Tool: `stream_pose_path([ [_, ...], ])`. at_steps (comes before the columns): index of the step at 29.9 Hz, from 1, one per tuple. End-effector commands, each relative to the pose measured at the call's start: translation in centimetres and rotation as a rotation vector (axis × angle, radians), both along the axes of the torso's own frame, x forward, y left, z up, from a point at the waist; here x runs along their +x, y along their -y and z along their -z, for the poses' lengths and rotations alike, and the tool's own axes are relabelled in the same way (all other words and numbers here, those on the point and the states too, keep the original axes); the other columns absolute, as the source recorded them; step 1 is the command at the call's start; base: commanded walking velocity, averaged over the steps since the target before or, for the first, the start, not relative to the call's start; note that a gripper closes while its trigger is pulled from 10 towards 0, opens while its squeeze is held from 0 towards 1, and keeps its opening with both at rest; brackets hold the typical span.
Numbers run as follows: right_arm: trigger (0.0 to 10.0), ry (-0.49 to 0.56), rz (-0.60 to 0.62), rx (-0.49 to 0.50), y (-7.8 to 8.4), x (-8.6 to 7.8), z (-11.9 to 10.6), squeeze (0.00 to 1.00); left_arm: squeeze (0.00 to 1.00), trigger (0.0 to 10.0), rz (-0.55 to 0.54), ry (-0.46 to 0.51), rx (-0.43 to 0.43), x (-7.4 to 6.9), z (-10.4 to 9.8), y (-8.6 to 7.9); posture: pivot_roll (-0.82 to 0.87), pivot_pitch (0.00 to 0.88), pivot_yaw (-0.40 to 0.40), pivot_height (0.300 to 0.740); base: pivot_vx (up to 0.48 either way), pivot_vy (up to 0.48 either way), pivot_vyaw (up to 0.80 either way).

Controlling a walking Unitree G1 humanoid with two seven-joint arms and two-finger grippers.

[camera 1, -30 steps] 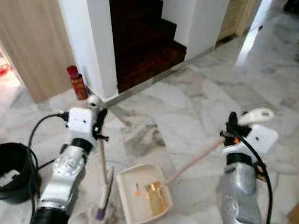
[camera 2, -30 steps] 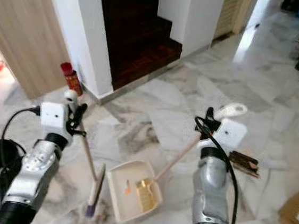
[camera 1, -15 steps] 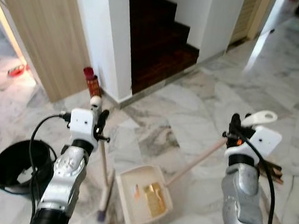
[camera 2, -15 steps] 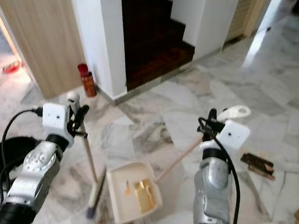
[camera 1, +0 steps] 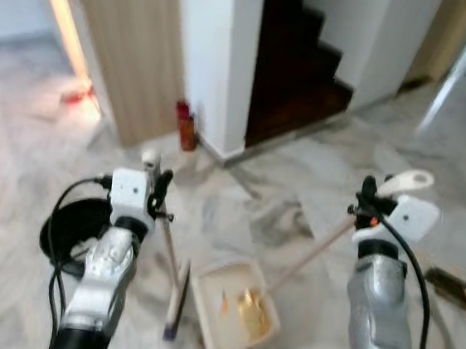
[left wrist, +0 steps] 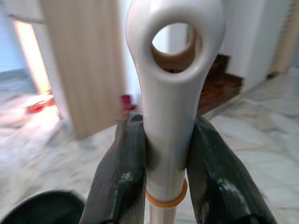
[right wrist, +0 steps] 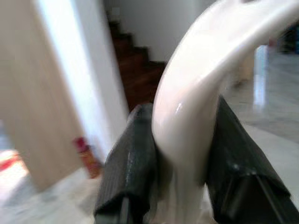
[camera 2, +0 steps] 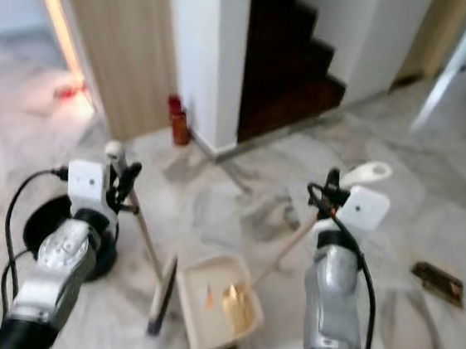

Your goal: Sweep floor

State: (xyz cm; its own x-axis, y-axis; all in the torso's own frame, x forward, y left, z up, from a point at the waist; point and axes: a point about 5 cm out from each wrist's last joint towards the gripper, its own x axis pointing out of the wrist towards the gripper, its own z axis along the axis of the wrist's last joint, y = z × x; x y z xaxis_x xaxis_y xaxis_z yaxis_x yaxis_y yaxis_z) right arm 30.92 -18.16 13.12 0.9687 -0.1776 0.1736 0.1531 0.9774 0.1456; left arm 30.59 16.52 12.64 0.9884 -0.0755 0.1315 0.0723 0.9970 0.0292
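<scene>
left claw [left wrist: 166,163] clamps broom [camera 1: 171,270] | right claw [right wrist: 180,163] clamps dustpan [camera 1: 235,310]

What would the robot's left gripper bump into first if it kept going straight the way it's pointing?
Probably the wooden panel. The left gripper, shut on the broom handle, points over bare marble toward it, with the red can at its foot beside the white wall. Depth is hard to judge.
</scene>
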Motion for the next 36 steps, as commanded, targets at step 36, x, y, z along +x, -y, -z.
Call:
stream_pose_path([
  [36,10.0,0.054,0.015,0.018,0.66,0.12,-1.37,0.0,0.0,10.0,0.03,0.051,-0.003,0.36,-1.45,0.8,0.01,0.0,0.02,0.74,0.0,0.274,0.0],
])
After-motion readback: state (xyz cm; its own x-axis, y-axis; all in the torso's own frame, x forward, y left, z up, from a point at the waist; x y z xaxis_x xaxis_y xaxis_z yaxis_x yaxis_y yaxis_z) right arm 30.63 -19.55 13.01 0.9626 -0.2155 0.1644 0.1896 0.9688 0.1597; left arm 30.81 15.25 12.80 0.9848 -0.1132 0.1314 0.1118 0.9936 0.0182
